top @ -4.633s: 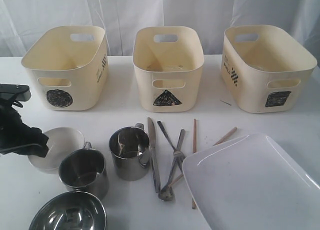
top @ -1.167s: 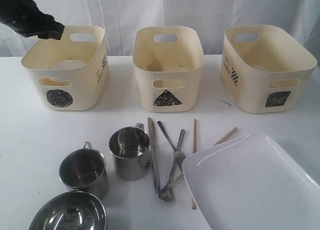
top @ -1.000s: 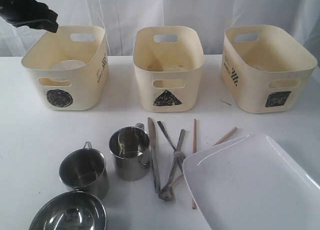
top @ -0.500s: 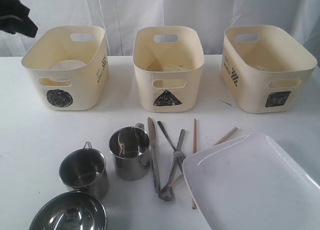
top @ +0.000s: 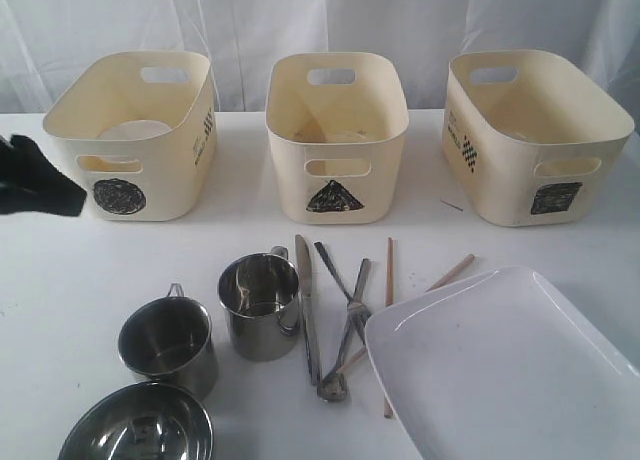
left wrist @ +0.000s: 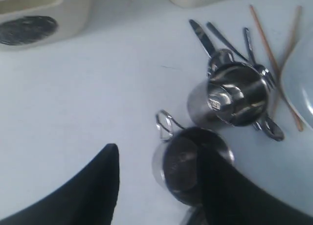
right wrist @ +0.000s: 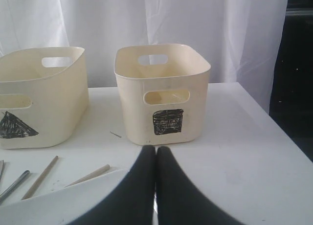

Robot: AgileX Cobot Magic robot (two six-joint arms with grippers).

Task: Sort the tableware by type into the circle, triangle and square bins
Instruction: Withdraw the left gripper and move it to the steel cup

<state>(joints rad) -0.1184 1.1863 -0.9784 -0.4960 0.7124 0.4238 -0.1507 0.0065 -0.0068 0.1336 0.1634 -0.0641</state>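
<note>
Your left tool (left wrist: 159, 149) stands wide and empty, aimed at the steel mug (top: 167, 342) in the exterior frame's lower left; your right tool (right wrist: 155, 154) is pinched closed. Rigid, light, probably slick steel: pinch its rim wall; its handle (left wrist: 166, 122) looks too blurred to trust.

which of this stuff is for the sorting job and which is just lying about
For the job: circle bin, triangle bin, square bin, steel mug, second steel mug, steel bowl, white bowl, cutlery, chopsticks, plate.
Just there: table, curtain.
</note>
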